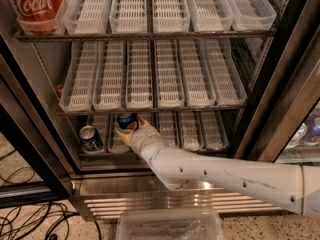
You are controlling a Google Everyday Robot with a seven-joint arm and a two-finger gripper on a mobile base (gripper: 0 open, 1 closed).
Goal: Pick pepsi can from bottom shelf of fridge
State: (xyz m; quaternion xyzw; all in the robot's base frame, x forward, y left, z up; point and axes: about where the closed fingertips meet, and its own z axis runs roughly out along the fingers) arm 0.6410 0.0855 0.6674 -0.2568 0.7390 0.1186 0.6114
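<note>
A blue pepsi can [127, 121] with a round red-white-blue logo stands upright at the left-middle of the bottom shelf [195, 132] of the fridge [280, 74]. My gripper [128, 129] reaches in from the lower right on a white arm. Its tan fingers [142, 123] wrap around the can, which it holds just above the lanes. A second blue can with a silver top [90, 138] sits tilted at the far left of the same shelf, apart from the gripper.
A large red Coca-Cola can [35, 3] stands on the top rack at the left. The steel base with ribbed grille [110, 200] lies under the arm. A clear plastic container [170, 226] sits on the floor, with cables [30, 223] at the left.
</note>
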